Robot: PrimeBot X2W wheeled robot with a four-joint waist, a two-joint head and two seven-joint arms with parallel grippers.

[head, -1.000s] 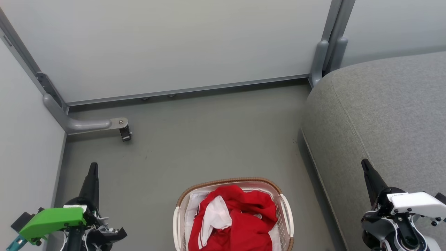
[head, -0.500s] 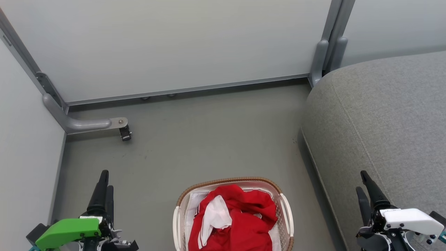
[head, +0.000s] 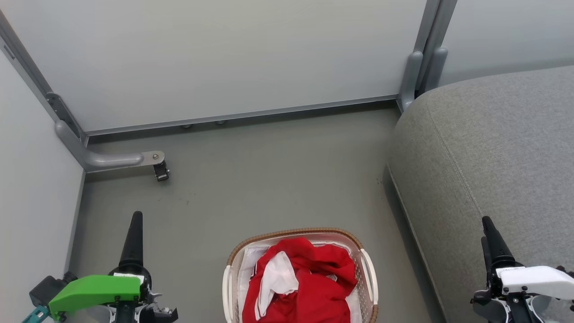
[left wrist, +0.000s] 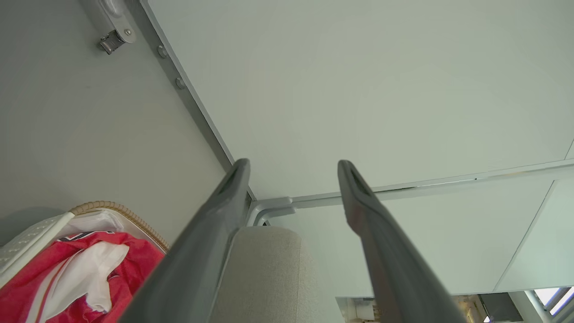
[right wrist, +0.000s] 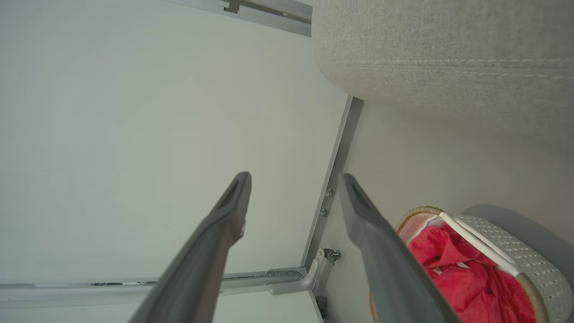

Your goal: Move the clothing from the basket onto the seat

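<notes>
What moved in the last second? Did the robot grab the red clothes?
The left end effector slid a little toward the basket; the right end effector sank lower in the head view and drifted right, on the side of the seat. Both are open and grabbed nothing. The red clothes, basket and seat stayed put.

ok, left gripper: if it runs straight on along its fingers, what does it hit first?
Probably the pale wall panel. The left gripper stands open, pointing at it over the floor; the basket and the seat look to lie off that line. Depth is unclear.
</notes>
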